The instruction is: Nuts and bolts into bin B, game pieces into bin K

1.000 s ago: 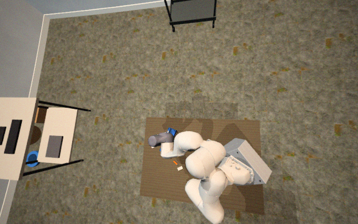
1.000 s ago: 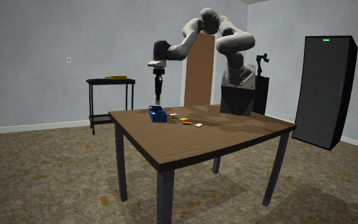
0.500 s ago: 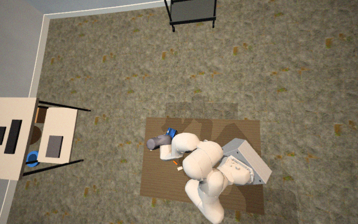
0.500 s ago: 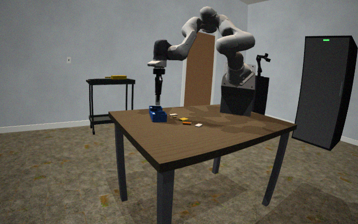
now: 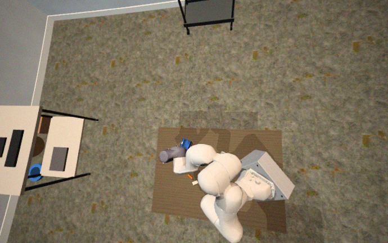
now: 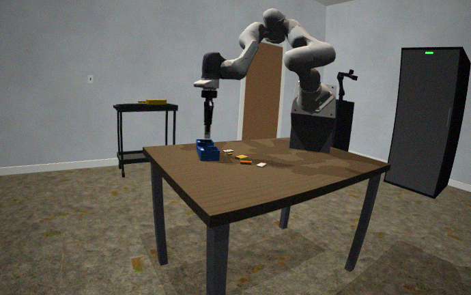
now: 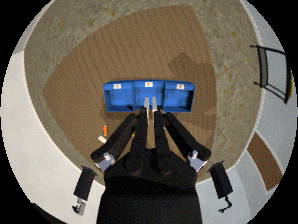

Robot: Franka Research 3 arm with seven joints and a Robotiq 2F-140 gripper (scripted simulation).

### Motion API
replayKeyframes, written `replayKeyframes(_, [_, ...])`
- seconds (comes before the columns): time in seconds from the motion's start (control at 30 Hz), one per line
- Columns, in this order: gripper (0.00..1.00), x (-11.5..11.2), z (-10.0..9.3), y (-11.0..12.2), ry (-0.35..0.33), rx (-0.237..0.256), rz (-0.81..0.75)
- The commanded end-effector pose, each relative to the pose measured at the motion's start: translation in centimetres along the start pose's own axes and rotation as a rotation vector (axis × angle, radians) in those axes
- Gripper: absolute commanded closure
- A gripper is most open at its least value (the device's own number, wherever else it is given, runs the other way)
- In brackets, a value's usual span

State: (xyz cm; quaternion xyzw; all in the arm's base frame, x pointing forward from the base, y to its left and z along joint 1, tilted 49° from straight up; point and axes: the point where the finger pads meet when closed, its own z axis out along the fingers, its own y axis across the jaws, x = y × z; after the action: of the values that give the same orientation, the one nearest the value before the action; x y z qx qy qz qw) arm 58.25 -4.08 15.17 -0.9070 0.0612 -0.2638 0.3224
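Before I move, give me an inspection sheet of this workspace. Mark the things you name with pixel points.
Surface: wooden table (image 5: 171,194) (image 6: 260,194) (image 7: 150,55), shadowed in places.
Job's things: blue bins (image 5: 185,143) (image 6: 209,155) (image 7: 120,109) stand joined in a row; labels too small to read.
Clutter: orange piece (image 5: 190,176) (image 6: 246,162) (image 7: 105,130), white piece (image 5: 194,182) (image 6: 261,164) (image 7: 102,139) and yellow piece (image 6: 241,157) lie outside the bins; kinds unclear.
Gripper (image 6: 207,133) (image 7: 150,102): shut, nothing held, above the middle bin.
Cables: nothing seen.
Surroundings: black cart (image 5: 208,22) (image 6: 145,108) (image 7: 263,67) and dark cabinet (image 6: 422,121), both off the table.

Three open-topped blue bins (image 5: 185,142) (image 6: 209,154) (image 7: 133,102) are seen upright in a joined row, mid-frame in the wrist view; white labels are borne, lettering too small to be read. Nuts, bolts, game pieces: not identifiable.
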Motion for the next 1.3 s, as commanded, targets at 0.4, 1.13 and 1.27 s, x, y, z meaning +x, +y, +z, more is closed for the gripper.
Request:
replayKeyframes(0.4, [0.95, 0.0, 3.2, -0.2, 0.0, 0.001, 0.009])
replayKeyframes(1.13, [0.95, 0.0, 5.9, -0.2, 0.0, 0.001, 0.009])
replayKeyframes(1.27, [0.95, 0.0, 5.9, -0.2, 0.0, 0.001, 0.009])
